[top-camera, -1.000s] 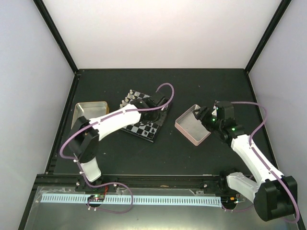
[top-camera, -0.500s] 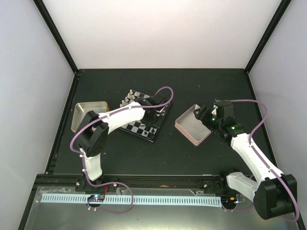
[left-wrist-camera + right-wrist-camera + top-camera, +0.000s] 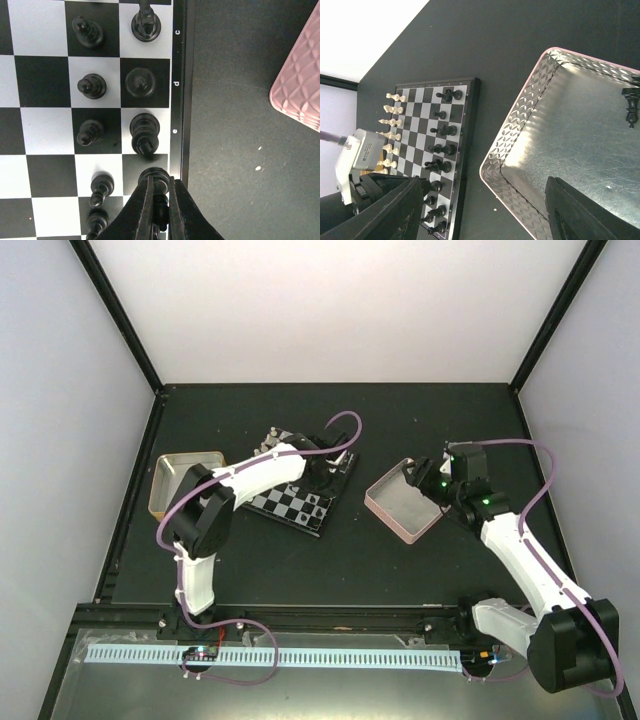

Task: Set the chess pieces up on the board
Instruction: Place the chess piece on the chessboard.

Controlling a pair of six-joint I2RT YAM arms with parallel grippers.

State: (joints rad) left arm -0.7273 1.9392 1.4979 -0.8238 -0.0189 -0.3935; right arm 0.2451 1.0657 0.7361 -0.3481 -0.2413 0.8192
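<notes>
Board (image 3: pixel 292 504) is seen from above, left of centre and turned askew. The left gripper (image 3: pixel 320 475) is over its right edge, and the right gripper (image 3: pixel 416 478) hangs over the pink tin (image 3: pixel 395 510). A gold tin (image 3: pixel 185 480) lies at far left.

From the left wrist, the fingers are seen clamped on a black piece (image 3: pixel 153 176) at bottom centre, in the row of squares beside the lettered rim. Other pieces (image 3: pixel 145 132) stand above it on smooth, flat checks. They are judged light, hard, glossy and easily toppled. The narrow neck under the head is judged the safest hold.

From the right wrist, the jaws are seen wide apart with nothing between them. A lone piece (image 3: pixel 631 107) rests at right in the shiny, embossed tin. Cream pieces (image 3: pixel 392 122) are lined along the board's left side.
</notes>
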